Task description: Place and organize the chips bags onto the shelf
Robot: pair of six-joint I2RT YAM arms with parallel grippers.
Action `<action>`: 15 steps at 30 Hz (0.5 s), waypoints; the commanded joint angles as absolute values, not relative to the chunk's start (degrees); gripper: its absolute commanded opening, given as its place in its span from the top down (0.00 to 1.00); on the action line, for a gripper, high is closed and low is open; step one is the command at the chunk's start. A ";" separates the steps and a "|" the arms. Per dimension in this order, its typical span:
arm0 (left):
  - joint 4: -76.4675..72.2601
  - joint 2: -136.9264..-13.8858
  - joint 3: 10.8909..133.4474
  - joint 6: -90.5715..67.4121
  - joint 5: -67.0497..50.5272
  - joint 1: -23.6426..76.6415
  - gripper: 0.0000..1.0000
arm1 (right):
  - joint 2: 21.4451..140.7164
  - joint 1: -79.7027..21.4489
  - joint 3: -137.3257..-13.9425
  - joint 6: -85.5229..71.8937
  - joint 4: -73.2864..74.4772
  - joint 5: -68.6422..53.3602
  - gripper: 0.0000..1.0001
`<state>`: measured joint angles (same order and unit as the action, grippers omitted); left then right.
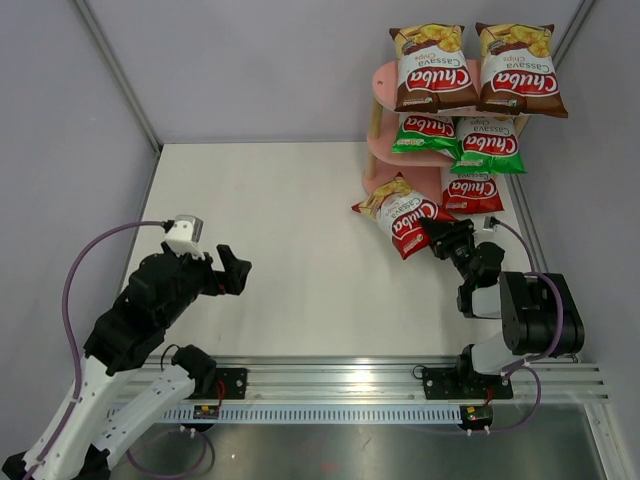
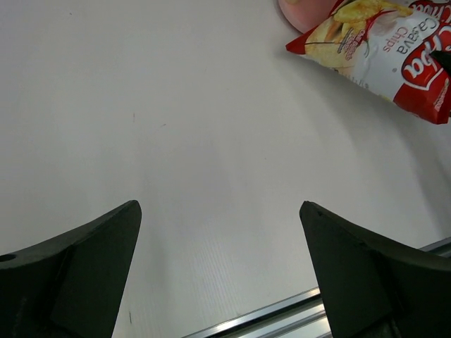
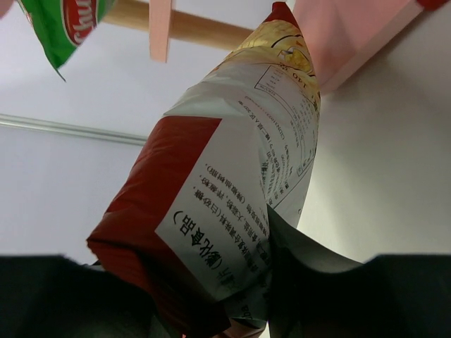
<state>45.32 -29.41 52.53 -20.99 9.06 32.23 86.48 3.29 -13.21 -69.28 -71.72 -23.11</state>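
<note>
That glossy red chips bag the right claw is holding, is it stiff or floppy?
Probably floppy: the glossy red chips bag creases where the right gripper pinches its edge. Its puffed body suggests it's light, mostly air. The shiny film may slip.

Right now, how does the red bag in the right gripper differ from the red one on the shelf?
The gripped red bag is pinched at one end by the right gripper; the shelved red bag is untouched. The gripped one lies skewed, mostly off the shelf; the shelved one sits square on the bottom tier. Both share the red Chuba print.
</note>
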 commanded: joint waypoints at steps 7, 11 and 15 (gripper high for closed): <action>41.75 -24.61 48.17 -18.54 15.64 32.08 0.01 | 89.82 7.73 -20.21 -71.37 -88.68 -21.97 0.89; 42.27 -23.82 47.99 -18.98 15.73 32.08 0.01 | 91.75 8.70 -21.62 -71.54 -89.29 -20.22 0.90; 41.84 -22.50 47.72 -19.07 15.38 32.08 0.01 | 93.34 9.40 -23.20 -71.02 -89.30 -18.20 0.90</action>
<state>44.88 -23.64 48.12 -19.73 14.20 32.25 92.66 8.58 -20.10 -70.54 -72.16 -21.02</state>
